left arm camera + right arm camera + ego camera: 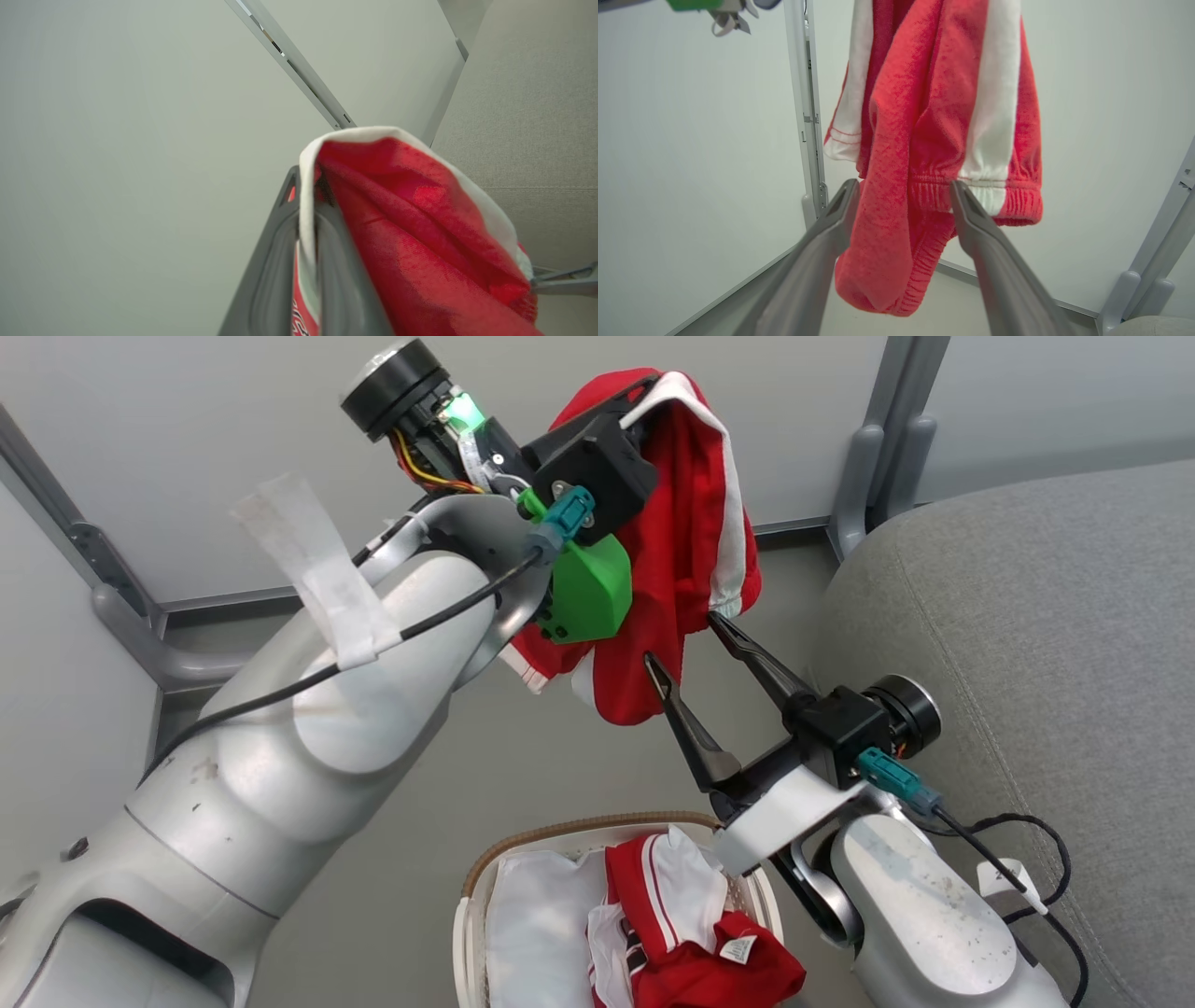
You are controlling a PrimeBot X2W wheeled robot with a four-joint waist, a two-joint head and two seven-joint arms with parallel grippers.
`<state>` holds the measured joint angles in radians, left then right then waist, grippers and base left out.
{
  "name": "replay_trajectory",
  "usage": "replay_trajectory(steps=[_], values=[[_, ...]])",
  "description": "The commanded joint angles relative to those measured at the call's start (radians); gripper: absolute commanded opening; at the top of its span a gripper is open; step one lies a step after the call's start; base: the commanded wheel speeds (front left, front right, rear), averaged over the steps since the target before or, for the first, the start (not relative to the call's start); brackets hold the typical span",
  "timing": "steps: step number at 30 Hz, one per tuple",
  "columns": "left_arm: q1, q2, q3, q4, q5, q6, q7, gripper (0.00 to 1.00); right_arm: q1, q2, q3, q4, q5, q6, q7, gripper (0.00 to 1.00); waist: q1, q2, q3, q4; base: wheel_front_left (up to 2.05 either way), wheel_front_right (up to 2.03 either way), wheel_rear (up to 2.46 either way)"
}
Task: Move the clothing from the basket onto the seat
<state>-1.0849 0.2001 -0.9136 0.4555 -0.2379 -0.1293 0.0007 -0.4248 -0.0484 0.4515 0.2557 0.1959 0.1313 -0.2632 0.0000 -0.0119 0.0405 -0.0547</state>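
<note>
Two tools are up in front of me. My left tool [308,196] is clenched on a red garment [695,523], pinching its white-edged fold and holding it up clear of the basket [560,833]. My right tool [680,637] is spread wide just beneath. The garment's elastic hem hangs down between its fingers [994,261], and I cannot tell whether they touch the cloth. More red-and-white clothing [691,943] lies heaped in the basket's right half, against a white liner sheet [532,924]. The grey seat [1027,616] stands just right of the basket.
</note>
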Motion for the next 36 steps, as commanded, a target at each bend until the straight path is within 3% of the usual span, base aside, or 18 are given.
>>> replay_trajectory(steps=[1,8,19,20,21,22,32,33,36], values=[[-0.015,-0.009,-0.010,-0.002,-0.009,-0.002,0.004,0.00,-0.015,-0.004,0.008,0.017,0.009,-0.001,-0.002,1.00,0.0000,0.0119,-0.006,0.014,0.00,0.00,0.00],[-0.023,-0.042,-0.050,-0.021,-0.039,-0.002,0.014,0.00,-0.042,-0.004,-0.004,0.092,0.029,-0.001,-0.002,1.00,0.0000,0.0119,-0.018,0.046,0.00,0.00,0.00],[0.000,-0.060,-0.087,-0.074,-0.070,-0.001,0.026,0.00,-0.063,-0.004,-0.124,0.129,-0.081,-0.001,-0.002,1.00,0.0000,0.0119,-0.032,0.070,0.00,0.00,0.00],[0.004,-0.059,-0.089,-0.080,-0.072,-0.001,0.026,0.00,-0.062,-0.004,-0.130,0.135,-0.086,-0.001,-0.002,0.44,0.0000,0.0119,-0.033,0.071,0.00,0.00,0.00],[0.008,-0.058,-0.091,-0.084,-0.075,-0.001,0.027,0.00,-0.063,-0.004,-0.133,0.139,-0.086,-0.001,-0.002,0.30,0.0000,0.0119,-0.034,0.072,0.00,0.00,0.00],[0.012,-0.056,-0.092,-0.086,-0.078,-0.001,0.026,0.00,-0.064,-0.004,-0.134,0.143,-0.086,-0.001,-0.002,0.02,0.0000,0.0119,-0.035,0.073,0.00,0.00,0.00],[0.078,-0.024,-0.069,-0.052,-0.130,0.018,-0.004,0.00,-0.060,-0.004,-0.178,0.131,-0.082,-0.001,-0.002,0.00,0.0000,0.0119,-0.028,0.060,0.00,0.00,0.00],[0.085,-0.022,-0.064,-0.043,-0.138,0.020,-0.010,0.06,-0.060,-0.004,-0.183,0.130,-0.083,-0.001,-0.002,0.00,0.0000,0.0119,-0.026,0.058,0.00,0.00,0.00],[0.110,-0.014,-0.048,-0.011,-0.165,0.026,-0.042,0.61,-0.059,-0.004,-0.207,0.130,-0.085,-0.001,-0.002,0.00,0.0000,0.0119,-0.021,0.052,0.00,0.00,0.00]])
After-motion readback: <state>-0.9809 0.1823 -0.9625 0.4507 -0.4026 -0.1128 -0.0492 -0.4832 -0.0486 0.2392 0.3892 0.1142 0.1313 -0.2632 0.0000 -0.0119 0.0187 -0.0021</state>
